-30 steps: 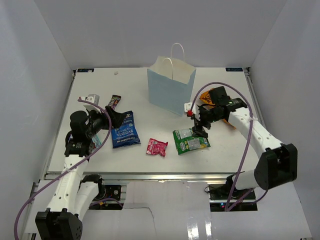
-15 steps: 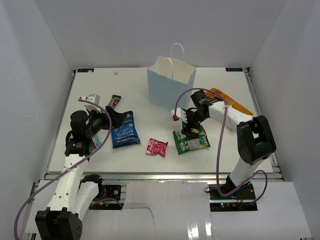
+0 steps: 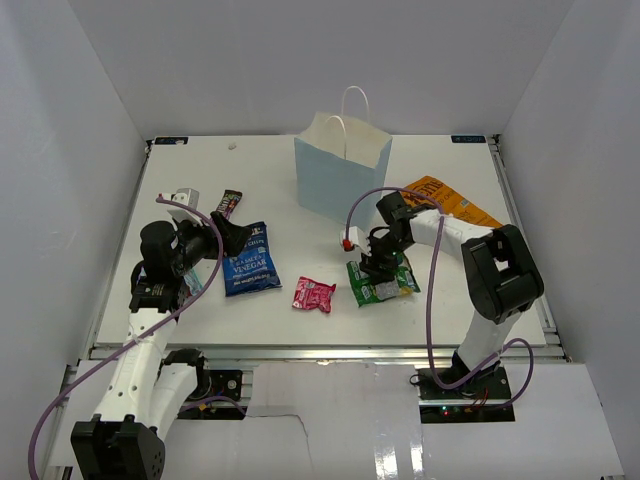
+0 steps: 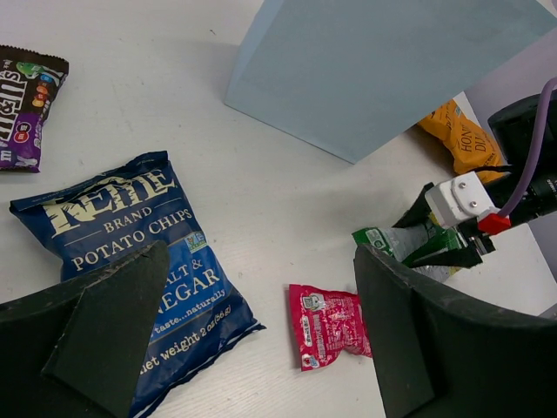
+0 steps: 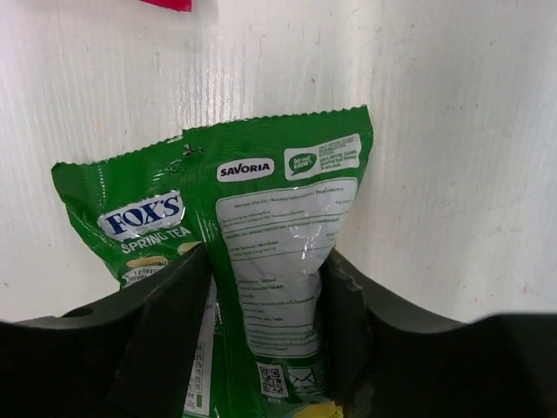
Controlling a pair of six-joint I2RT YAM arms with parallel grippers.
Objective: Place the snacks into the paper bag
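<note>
The right gripper (image 5: 261, 287) hides the green packet's (image 5: 278, 252) far middle part, its jaws pinching the packet from both sides. The packet lies flat near the bag (image 3: 341, 180), long axis running left to right. The right arm has reached further left. The left gripper (image 4: 252, 348) hovers, jaws spread, over the blue chips (image 4: 139, 261).

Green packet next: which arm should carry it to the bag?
Right. Its claw already straddles the green packet, close to the paper bag. The left claw hangs open over the blue chip bag.
</note>
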